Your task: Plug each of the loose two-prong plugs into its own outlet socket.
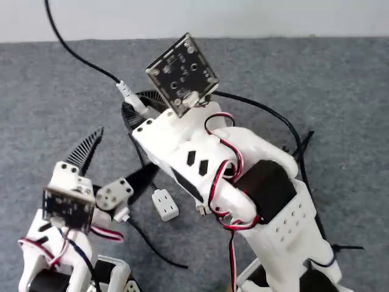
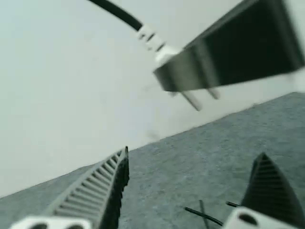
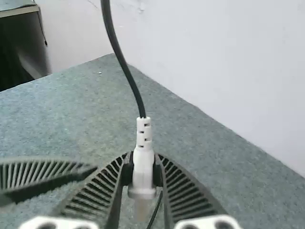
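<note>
- Gaping wide and holding nothing, the left gripper (image 1: 126, 151) sits well above the grey table (image 1: 340, 79), nearest the arms' bases. With the two arms this close together, a descent by the right arm could probably knock into its spread fingers.
- Lower down lies an outlet socket (image 1: 165, 204), a small white block loose on the table with nothing pinning it. It would likely slide or tip under the push of insertion unless it is braced.
- One of two receptacles here, the outlet socket has no plug in it.
- Farther out, the right gripper (image 3: 142, 157) is clamped on the white two-prong plug (image 3: 142, 138), which is held up off the table and well apart from the socket. Its bare prongs (image 2: 193, 100) jut out below the gripper. The hold is on a narrow body, so the plug may twist in the grip and the prongs miss the slots.
- Farthest, the black cable (image 3: 121, 62) runs from the plug toward the wall. If it pulls taut it could drag the plug off line.
</note>
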Robot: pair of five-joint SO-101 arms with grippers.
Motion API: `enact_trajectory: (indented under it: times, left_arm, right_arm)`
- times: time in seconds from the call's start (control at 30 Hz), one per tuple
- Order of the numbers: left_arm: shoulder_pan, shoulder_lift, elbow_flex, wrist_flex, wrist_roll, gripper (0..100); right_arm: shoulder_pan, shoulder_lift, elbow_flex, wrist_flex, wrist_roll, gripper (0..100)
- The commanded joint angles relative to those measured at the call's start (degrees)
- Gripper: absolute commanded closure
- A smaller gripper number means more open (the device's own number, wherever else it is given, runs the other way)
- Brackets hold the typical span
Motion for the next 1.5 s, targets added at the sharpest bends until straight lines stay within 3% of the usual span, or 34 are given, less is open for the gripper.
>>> enact_trajectory:
  times: [0.0,0.67,0.97,1.2,1.47]
  left_arm:
    - [3.3,-2.9,-2.4,1.7,-0.2,62]
    - [0.6,-3.6,-4.1,0.3,0.3,62]
    - [0.7,-4.0,-4.8,4.0,2.6,62]
    - [7.1,-5.4,-5.8,7.3,2.5,62]
    - [5.2,-7.8,-5.9,7.2,2.4,62]
  right_arm:
    - [-0.7,-2.3,-2.9,3.4,0.8,99.1]
    - [-5.7,-9.8,-2.8,17.9,0.6,99.1]
    - [-5.8,-9.5,-2.8,17.5,0.6,99.1]
    - [-5.7,-9.3,-2.8,17.1,0.6,99.1]
    - [-5.9,-9.8,-2.8,17.7,0.6,99.1]
